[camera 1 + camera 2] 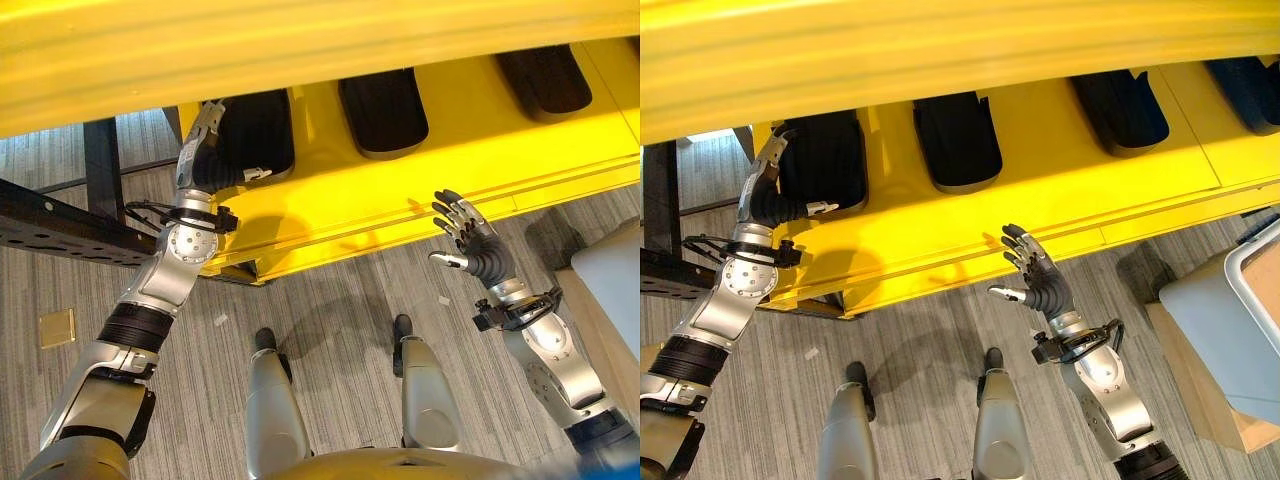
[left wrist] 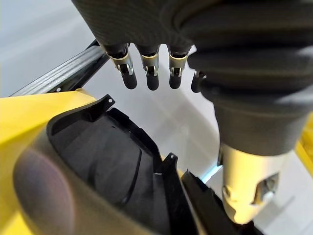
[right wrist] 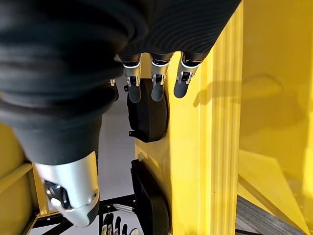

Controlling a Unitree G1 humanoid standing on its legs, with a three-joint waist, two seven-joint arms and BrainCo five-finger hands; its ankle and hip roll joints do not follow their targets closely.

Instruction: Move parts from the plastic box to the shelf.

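At the far left, a dark metal frame [image 1: 60, 225] stands beside the yellow shelf [image 1: 420, 185]. The left hand [image 1: 205, 140] reaches up over the leftmost black part [image 1: 255, 130], which lies on the shelf's left end. In the left wrist view its fingers [image 2: 151, 73] hang straight above that part [image 2: 107, 166], clear of it, the thumb held apart; the hand is open and holds nothing.

To the right, a second black part [image 1: 383, 110] lies on the shelf, apart from the first, and a third black part [image 1: 545, 80] lies further right again, all three in a row along the far side of the shelf.

The right hand [image 1: 470, 240] hovers just off the shelf's near edge, between the second and third parts, fingers spread and straight, empty. At the far right, on the floor, stands a grey plastic box [image 1: 1230, 320] resting on a cardboard box [image 1: 1200, 400]; what it holds cannot be seen.
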